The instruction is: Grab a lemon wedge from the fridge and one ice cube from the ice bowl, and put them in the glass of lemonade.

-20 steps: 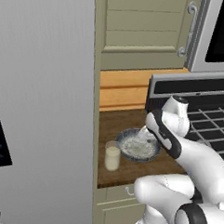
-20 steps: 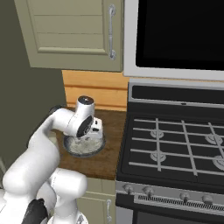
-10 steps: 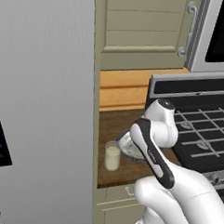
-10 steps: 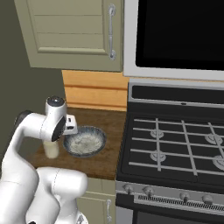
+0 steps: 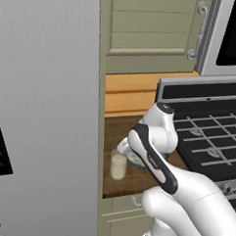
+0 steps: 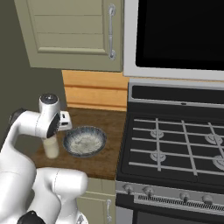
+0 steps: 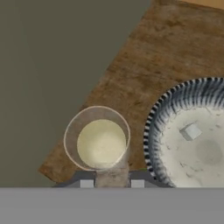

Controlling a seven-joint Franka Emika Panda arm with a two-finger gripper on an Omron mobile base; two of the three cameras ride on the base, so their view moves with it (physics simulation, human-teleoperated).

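In the hand view the glass of lemonade [image 7: 98, 141] stands on the wooden counter, just ahead of my gripper [image 7: 112, 183]. The gripper is shut on a small clear ice cube [image 7: 112, 176], held above the glass's near rim. To the right is the ice bowl [image 7: 153, 131], with one ice cube [image 7: 191, 131] lying inside. From the base views the hand hovers over the glass [image 5: 118, 166] [image 6: 50, 148], and the bowl [image 6: 101, 136] sits just right of it. The grey fridge [image 5: 46, 111] stands shut at the left. The lemon wedge is out of view.
The black gas stove [image 6: 175, 144] borders the counter on the right. A cream wall cabinet [image 6: 70, 35] and a dark microwave [image 6: 179, 35] hang above. The fridge's side wall [image 6: 22, 87] closes the narrow wooden counter [image 7: 144, 65] on the left.
My hand has swung left from over the ice bowl to over the glass, carrying the ice cube. Glass and bowl have stayed in place.
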